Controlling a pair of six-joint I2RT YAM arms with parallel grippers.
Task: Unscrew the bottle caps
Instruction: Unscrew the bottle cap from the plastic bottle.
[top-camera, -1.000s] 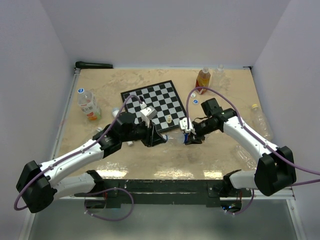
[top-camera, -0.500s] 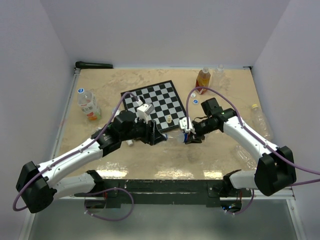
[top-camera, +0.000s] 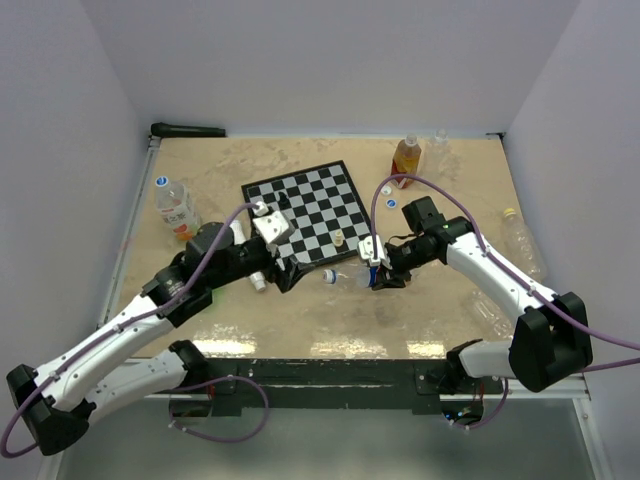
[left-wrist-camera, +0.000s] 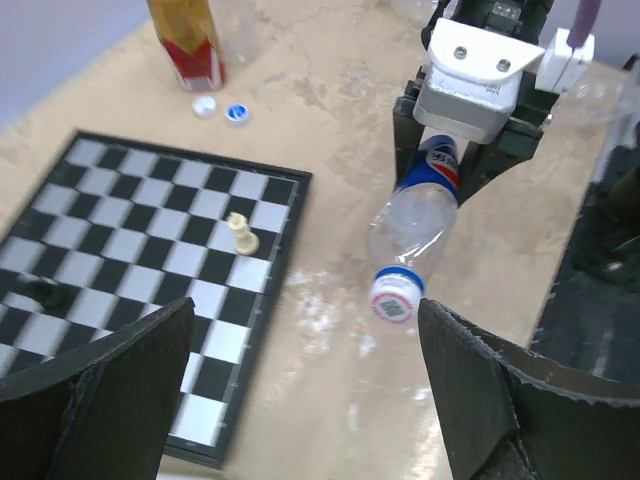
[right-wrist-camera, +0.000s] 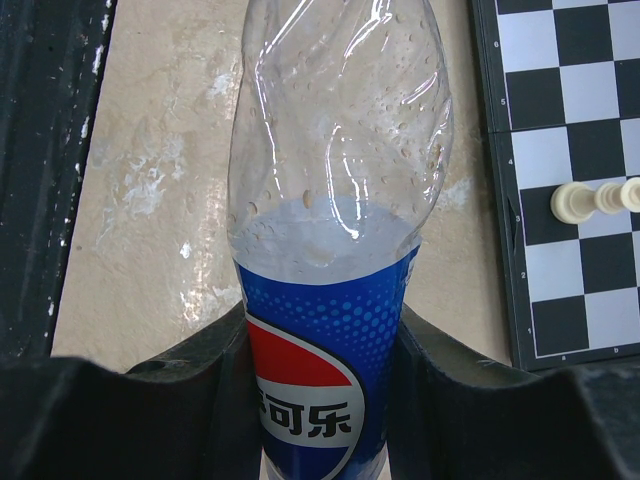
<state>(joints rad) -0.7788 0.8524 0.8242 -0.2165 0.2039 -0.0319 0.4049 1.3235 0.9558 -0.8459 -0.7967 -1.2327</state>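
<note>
Left wrist view: my left gripper (left-wrist-camera: 305, 335) is spread wide, its two dark fingers (left-wrist-camera: 115, 390) at the bottom corners of the frame with nothing between them. Straight ahead, in the gap, hangs the Pepsi bottle (left-wrist-camera: 415, 222), tilted with its neck toward me. Its cap (left-wrist-camera: 395, 299), white with a blue ring, sits on the neck, apart from both of my left fingers and above the bare tabletop (left-wrist-camera: 330, 80).

My right gripper (left-wrist-camera: 468, 105) holds the bottle's labelled end. In the right wrist view its fingers (right-wrist-camera: 195, 400) are clamped on either side of the blue label, and the clear, dented body runs up and away from the camera.

To the left of the bottle lies the chessboard (left-wrist-camera: 150, 260), with a cream chess piece (left-wrist-camera: 240, 235) standing on it and a black piece (left-wrist-camera: 40, 290) near its left edge. Beyond the board, a loose white cap (left-wrist-camera: 205, 106) and a loose blue cap (left-wrist-camera: 236, 113) lie side by side on the table, just beside the foot of an orange drink bottle (left-wrist-camera: 188, 40).

From the top external camera, my left gripper (top-camera: 290, 272) is at the near edge of the chessboard, the capped end of the bottle points toward it, and the two are apart.
</note>
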